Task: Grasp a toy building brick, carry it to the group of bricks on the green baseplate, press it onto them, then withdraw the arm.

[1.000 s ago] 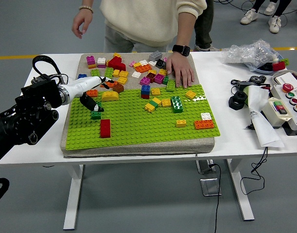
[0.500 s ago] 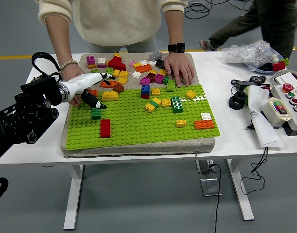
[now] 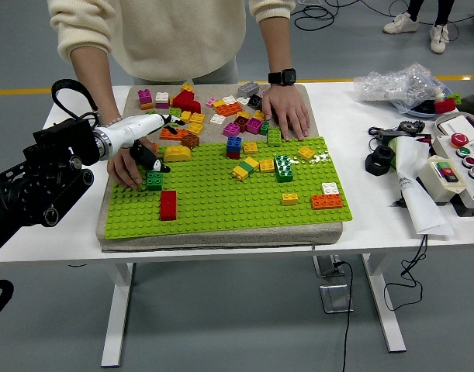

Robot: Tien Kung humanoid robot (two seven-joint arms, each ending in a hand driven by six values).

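Nearest to me, a red brick (image 3: 167, 204) stands alone on the green baseplate (image 3: 221, 198). Just behind it I see my left hand (image 3: 149, 160), its dark fingers (image 3: 143, 155) open by a green brick (image 3: 153, 181) at the plate's left side. A person's hand (image 3: 128, 165) lies flat beside it. Farther on, the group of bricks (image 3: 258, 164) sits mid-plate, and the person's other hand (image 3: 286, 112) rests on the loose pile (image 3: 213, 108).

A white table (image 3: 221, 236) carries a grey mat (image 3: 221, 235) beside the left hand (image 3: 150, 139); well right of that hand lie a crumpled bag (image 3: 399, 81), black parts (image 3: 388, 149) and a button box (image 3: 461, 167).
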